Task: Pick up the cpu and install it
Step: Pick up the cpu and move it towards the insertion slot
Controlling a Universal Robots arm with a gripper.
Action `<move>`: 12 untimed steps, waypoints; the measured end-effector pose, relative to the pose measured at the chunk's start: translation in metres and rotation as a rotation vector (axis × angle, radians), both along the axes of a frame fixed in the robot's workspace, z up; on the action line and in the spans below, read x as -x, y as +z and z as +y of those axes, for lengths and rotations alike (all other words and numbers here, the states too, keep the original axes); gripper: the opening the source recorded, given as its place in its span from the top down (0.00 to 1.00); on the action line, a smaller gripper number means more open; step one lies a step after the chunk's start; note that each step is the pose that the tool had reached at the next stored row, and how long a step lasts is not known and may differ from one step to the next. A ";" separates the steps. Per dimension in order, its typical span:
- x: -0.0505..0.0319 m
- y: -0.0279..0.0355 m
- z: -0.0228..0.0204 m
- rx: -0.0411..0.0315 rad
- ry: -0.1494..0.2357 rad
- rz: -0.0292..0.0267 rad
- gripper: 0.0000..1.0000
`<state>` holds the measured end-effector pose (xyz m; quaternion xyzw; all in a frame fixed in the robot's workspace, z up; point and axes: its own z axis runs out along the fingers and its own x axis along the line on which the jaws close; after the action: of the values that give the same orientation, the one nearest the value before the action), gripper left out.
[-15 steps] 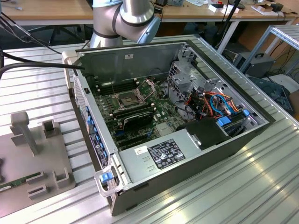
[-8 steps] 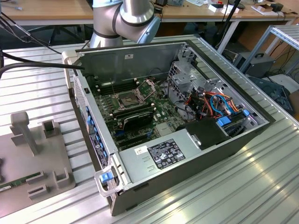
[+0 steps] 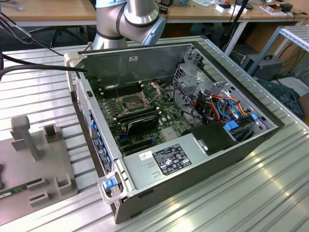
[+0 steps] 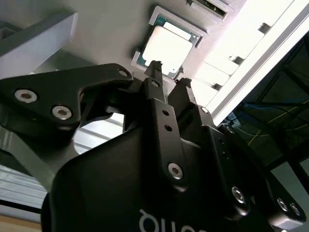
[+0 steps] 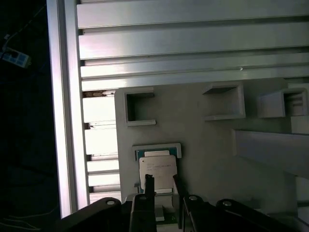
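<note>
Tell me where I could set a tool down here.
The slatted table is bare on the exterior view's right, beside the computer case. A narrower strip lies between the case and the grey fixture plate. Inside the case, and around the cpu by the gripper, is crowded.

In both wrist views the pincer's (image 4: 169, 76) fingertips (image 4: 154, 72) stand in front of the cpu (image 4: 166, 46) and cover one of its edges, so we cannot tell whether they touch it. The pincer's body runs out past the edge of both pictures. In the exterior view the grey fixture plate (image 3: 50, 162) on the counter (image 3: 217, 203) is cut off at the exterior view's left. The arm (image 3: 130, 17) is cut off at the far edge.
</note>
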<state>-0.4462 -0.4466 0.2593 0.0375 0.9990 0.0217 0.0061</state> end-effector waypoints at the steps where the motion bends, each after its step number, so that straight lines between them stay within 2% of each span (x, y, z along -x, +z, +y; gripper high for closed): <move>1: 0.0000 0.0000 0.0000 0.0000 0.000 0.0000 0.64; 2: 0.0001 0.0000 0.0000 0.0000 0.000 0.0001 0.64; 5: 0.0002 0.0000 0.0000 0.0000 0.000 0.0001 0.46; 7: 0.0003 0.0000 0.0000 0.0000 0.000 0.0001 0.46; 8: 0.0003 0.0000 0.0000 -0.0001 0.000 0.0000 0.40; 12: 0.0005 -0.0001 0.0000 0.0000 0.000 0.0000 0.40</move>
<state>-0.4467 -0.4466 0.2592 0.0375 0.9990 0.0218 0.0061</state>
